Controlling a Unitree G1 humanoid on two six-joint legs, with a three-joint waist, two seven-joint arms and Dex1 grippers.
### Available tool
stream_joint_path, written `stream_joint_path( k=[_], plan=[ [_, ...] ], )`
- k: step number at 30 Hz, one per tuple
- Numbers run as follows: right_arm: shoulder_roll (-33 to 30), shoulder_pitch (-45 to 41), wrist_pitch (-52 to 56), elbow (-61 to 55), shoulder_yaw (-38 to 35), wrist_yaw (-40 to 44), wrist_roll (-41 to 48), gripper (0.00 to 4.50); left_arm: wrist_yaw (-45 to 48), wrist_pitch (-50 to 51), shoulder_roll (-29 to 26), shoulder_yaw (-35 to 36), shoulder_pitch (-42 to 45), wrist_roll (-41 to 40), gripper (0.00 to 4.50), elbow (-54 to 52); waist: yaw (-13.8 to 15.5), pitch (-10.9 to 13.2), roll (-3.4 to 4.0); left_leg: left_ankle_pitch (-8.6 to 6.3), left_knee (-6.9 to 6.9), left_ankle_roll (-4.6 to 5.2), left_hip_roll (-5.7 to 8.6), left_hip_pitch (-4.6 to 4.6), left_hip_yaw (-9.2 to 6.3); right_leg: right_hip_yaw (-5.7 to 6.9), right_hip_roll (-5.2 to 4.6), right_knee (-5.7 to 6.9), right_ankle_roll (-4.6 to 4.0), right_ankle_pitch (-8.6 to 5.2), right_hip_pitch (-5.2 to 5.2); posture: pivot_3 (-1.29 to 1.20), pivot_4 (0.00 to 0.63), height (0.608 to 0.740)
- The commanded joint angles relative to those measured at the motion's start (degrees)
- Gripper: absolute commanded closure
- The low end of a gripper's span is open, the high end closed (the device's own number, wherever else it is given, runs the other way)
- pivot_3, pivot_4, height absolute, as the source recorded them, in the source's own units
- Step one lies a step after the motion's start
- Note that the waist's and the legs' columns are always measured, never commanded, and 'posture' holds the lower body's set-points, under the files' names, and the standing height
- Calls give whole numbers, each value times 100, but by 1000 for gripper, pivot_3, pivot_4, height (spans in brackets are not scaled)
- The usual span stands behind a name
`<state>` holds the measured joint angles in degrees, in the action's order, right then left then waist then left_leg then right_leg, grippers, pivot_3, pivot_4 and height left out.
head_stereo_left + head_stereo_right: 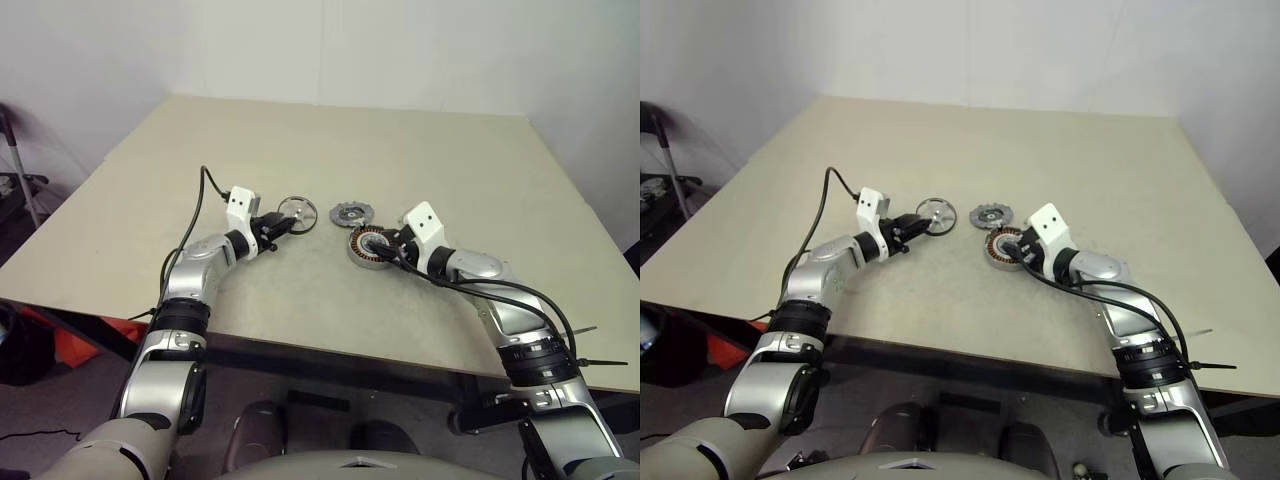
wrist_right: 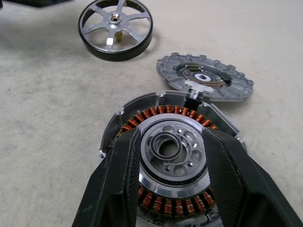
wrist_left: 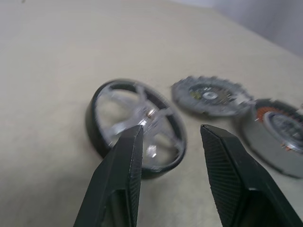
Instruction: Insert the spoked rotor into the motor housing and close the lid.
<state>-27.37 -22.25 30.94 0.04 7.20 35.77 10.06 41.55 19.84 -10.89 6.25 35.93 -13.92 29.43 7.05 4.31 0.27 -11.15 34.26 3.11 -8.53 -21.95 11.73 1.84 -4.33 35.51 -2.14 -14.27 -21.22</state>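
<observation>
My left fingers [image 3: 120, 179] are apart with the rotor [image 3: 136, 125] just past their tips, tilted up on its rim, so a sloppy pinch could roll it away. Right fingers [image 2: 123, 184] sit apart over the housing [image 2: 171, 163] hub, with the lid [image 2: 204, 82] just beyond on the table [image 1: 300, 140].

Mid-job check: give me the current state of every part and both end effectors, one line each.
spoked rotor: lying on the table, not inserted, ungripped.
motor housing: open, windings exposed, no rotor inside.
lid: off, resting flat beside the housing.
left end effector: open, fingers at the rotor, not closed on it.
right end effector: open, fingers straddling the housing's hub.
</observation>
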Motion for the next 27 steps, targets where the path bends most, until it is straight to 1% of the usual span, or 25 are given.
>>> stream_joint_path(
  k=[1,4,8,15,19,27],
  plan=[
    [146,-267,-220,161,58,-23,-111,2423,152,146,-35,-129,25,-148,2482,-319,-8,0,0,1,0,-2,0,0,0,0,0,2,0,0,-1,0,0,740],
    [267,-359,-345,442,96,-49,-214,2423,384,208,-105,-283,18,-165,2482,-371,-9,0,0,3,-1,-4,-1,-1,0,0,0,4,0,0,-3,0,0,740],
    [388,-445,-523,799,137,-100,-349,2423,928,236,-275,-575,-9,-180,2482,-476,-10,0,0,3,-1,-5,0,-6,1,0,0,2,0,0,-7,0,0,740],
    [345,-393,-625,813,64,-46,-390,2423,1588,114,-559,-940,31,-129,2482,-458,-11,0,0,8,-2,-13,0,-4,1,-1,1,2,0,0,-7,0,0,740],
    [281,-369,-649,784,14,-7,-387,2423,1709,66,-599,-1060,6,-97,2482,-454,-10,0,0,9,-2,-14,0,-4,1,-1,0,2,0,0,-6,0,0,740],
    [144,-462,-824,959,-4,89,-429,2423,1687,75,-512,-1257,-126,-73,2482,-604,-10,0,0,13,-2,-21,0,-4,1,0,1,2,0,0,-6,0,0,740]
  ],
)
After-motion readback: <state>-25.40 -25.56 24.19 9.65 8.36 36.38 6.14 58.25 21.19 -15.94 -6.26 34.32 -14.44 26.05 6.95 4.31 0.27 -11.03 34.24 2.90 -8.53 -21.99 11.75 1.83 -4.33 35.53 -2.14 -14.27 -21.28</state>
